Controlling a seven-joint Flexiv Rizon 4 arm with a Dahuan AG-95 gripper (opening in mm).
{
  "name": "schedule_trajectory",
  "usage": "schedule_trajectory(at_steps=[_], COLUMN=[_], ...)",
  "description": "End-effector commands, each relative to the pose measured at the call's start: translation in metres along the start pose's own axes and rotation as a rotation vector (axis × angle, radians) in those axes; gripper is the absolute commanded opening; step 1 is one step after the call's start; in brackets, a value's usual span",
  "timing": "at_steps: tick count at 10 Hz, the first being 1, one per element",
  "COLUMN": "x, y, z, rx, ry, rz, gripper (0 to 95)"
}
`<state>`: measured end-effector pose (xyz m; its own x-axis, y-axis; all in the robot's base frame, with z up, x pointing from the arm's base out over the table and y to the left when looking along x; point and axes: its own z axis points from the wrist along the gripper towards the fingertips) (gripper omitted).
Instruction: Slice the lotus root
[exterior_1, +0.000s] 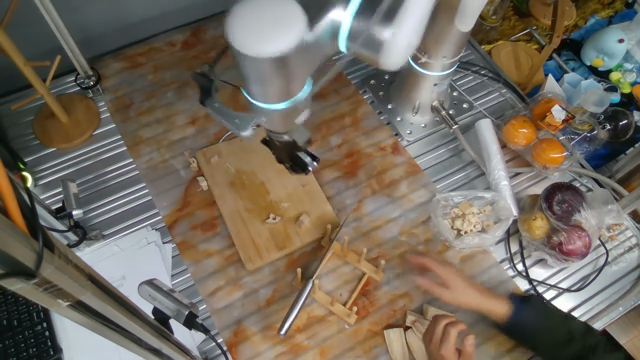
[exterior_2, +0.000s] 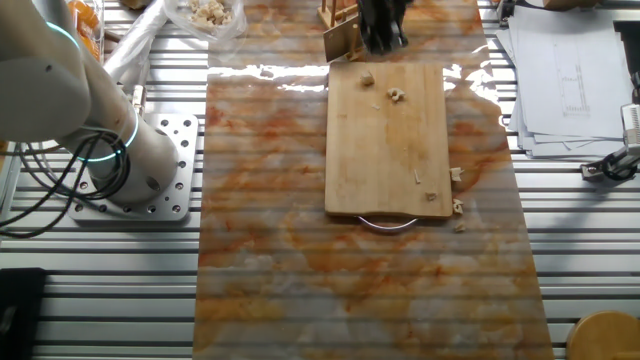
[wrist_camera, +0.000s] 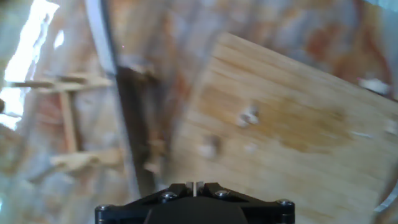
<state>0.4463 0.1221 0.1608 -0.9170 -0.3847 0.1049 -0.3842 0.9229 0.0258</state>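
The lotus root shows only as tiny pale chunks (exterior_1: 270, 217) on the wooden board (exterior_1: 250, 185), near its front end. In the other fixed view the chunks (exterior_2: 397, 95) lie near the board's far end, and a few more lie off its right edge (exterior_2: 456, 175). The blurred hand view shows two chunks (wrist_camera: 250, 116) on the board (wrist_camera: 298, 124). My gripper (exterior_1: 293, 156) hangs above the board's far right edge, its jaws pressed together with nothing between them (wrist_camera: 195, 185). A knife (exterior_1: 312, 282) rests on a wooden rack (exterior_1: 348, 278) beside the board.
A clear plastic bag of pale chunks (exterior_1: 466, 218) lies to the right. A person's hand (exterior_1: 462, 288) reaches in over the front right of the table. Oranges (exterior_1: 520, 132) and red onions (exterior_1: 565, 205) sit far right. Papers (exterior_2: 570, 70) lie beside the board.
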Motion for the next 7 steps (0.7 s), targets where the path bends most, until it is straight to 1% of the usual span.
schedule_trajectory(at_steps=[1, 3, 6, 7], x=[-0.0031, -0.0024, -0.0014, -0.0009], y=[-0.0028, -0.0026, -0.0022, -0.0019], z=[0.0032, 0.0039, 0.0043, 0.0044], rx=[-0.005, -0.005, -0.008, -0.014], ry=[0.035, 0.037, 0.034, 0.031], rz=[0.077, 0.052, 0.042, 0.040], gripper=[0.0, 0.0, 0.0, 0.0])
